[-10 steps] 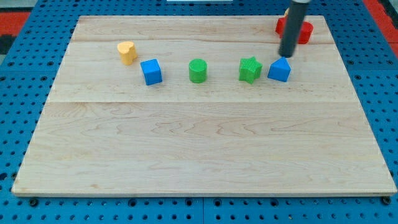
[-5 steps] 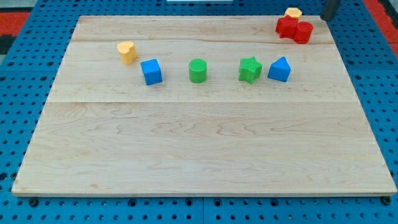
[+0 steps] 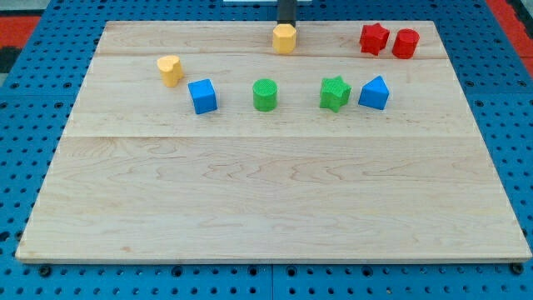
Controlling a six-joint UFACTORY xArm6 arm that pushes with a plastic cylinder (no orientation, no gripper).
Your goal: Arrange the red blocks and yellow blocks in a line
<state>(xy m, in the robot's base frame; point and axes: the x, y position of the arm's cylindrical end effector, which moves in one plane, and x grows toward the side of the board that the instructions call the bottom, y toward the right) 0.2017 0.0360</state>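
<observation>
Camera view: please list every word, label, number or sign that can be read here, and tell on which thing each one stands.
None: no word, number, label or sign is readable in this view.
The wooden board, the blue pegboard and the blocks, such as the yellow block just below my tip and the red star, bear no markings.

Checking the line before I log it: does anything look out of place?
The yellow heart block sits lower and far left of the row formed by the yellow hexagonal block, red star block and red cylinder block.
</observation>
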